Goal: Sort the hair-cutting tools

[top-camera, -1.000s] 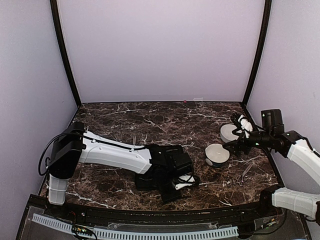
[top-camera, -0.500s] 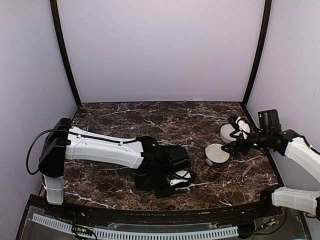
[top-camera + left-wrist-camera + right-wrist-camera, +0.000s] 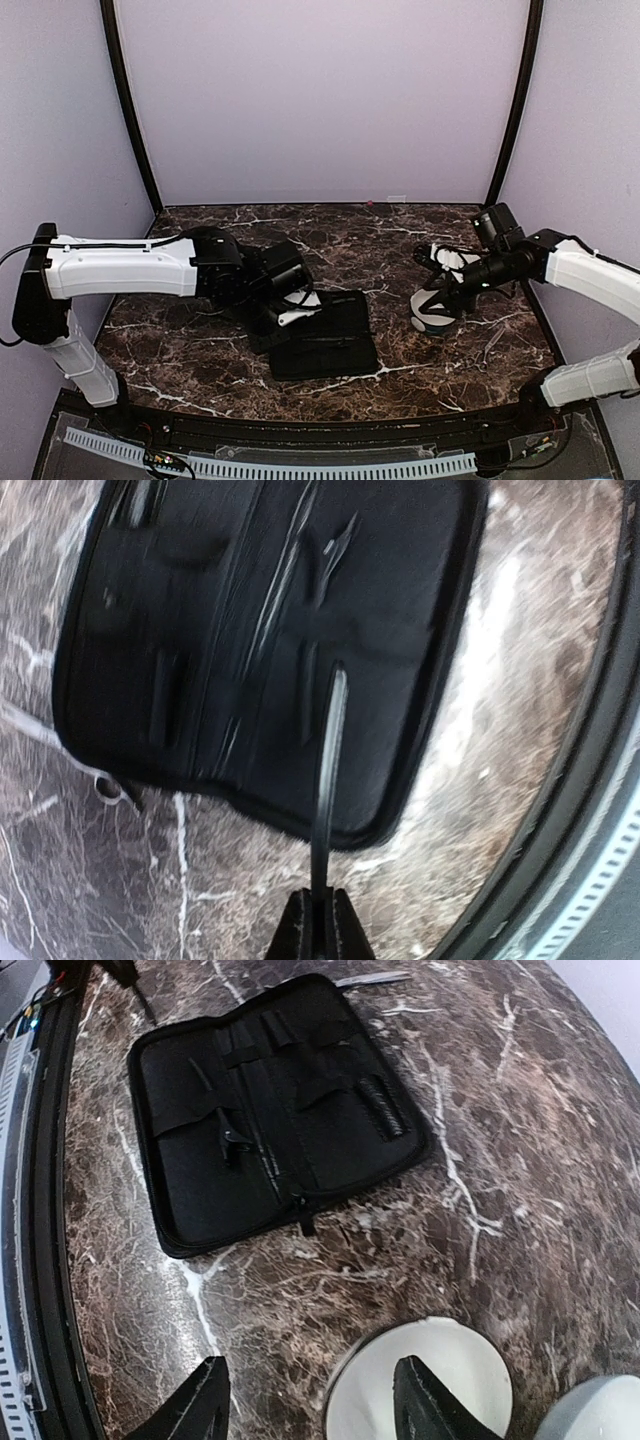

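The left jaws pinched a slim dark tool near the open black case; the right jaws hung spread above a white bowl.

Counter: dark brown marble, white veining. Black zip case lies open and flat, near centre, its lining showing loops and pockets. A zip pull hangs off one long edge. Two round white bowls sit right of the case, well apart from it: near bowl, far bowl just beside it. Lilac walls behind. Ribbed white strip along the near edge.
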You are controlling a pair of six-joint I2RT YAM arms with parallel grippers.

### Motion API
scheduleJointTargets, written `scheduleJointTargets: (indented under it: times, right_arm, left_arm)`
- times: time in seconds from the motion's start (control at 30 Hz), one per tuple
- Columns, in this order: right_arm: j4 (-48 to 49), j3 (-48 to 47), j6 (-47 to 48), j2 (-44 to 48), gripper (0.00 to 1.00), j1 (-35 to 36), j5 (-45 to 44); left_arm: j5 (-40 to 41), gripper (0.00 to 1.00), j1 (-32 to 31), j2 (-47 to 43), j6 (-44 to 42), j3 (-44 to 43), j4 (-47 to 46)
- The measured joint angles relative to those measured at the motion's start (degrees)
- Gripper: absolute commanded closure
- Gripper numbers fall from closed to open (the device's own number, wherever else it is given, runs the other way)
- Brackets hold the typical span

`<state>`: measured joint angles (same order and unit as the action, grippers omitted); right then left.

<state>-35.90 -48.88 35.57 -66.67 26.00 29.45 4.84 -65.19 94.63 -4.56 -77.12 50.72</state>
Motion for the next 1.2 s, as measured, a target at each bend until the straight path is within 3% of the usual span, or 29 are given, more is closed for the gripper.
scheduleJointTargets:
  times: [0.3,0.47,0.73,1.2]
  right_arm:
    - [-3.85,-6.78,4.42,-14.49,0.61,15.5,-8.11]
    - [-3.96,-10.21,3.61,-23.1,0.67,20.28,-8.11]
    - [-3.78,-13.0,1.84,-32.89,0.71,21.0,-5.11]
    - [-3.39,-13.03,1.16,-36.2,0.73,21.0,-4.39]
  left_arm:
    - [0.57,1.0,1.66,-2.78,-1.57,9.46,-3.21]
    - [0.24,1.0,1.7,-2.78,-2.78,11.67,-5.79]
    - [-1.27,1.0,1.95,-2.78,-3.37,14.67,-9.92]
    - [-4.61,1.0,1.97,2.97,-4.92,14.69,-13.4]
